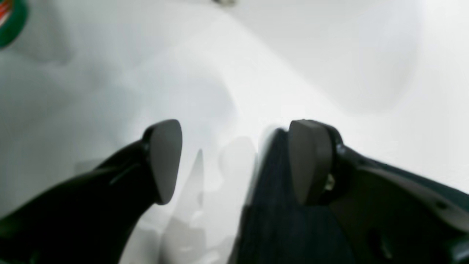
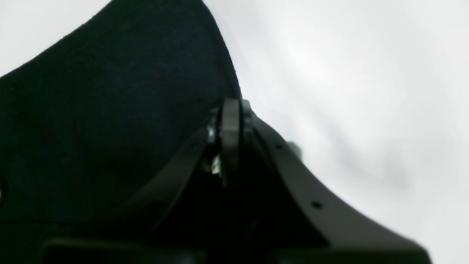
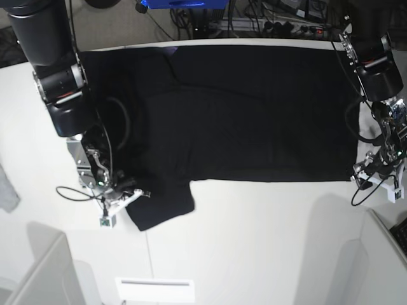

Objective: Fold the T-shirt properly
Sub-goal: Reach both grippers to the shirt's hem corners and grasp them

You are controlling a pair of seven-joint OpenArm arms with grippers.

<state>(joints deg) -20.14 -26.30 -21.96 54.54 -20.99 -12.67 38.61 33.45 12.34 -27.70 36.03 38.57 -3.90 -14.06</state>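
Right then, from my seat I saw the T-shirt (image 3: 235, 121) spread flat and plain black side up across the white table (image 3: 254, 241), reaching from the far edge towards the middle, with one sleeve (image 3: 162, 206) sticking out on the near left. My right gripper (image 3: 130, 194) sat at that sleeve on the scene's left; in its wrist view the pads (image 2: 230, 135) were pressed together, with black cloth (image 2: 110, 110) lying against them on the left side. I could not tell whether any cloth was actually pinched between them. My left gripper (image 3: 365, 175) was at the shirt's near right corner, low over the table. Its jaws stood wide apart, with the hem corner (image 1: 271, 190) lying on the table below, behind one pad (image 1: 309, 161), and bare table showing between the two.
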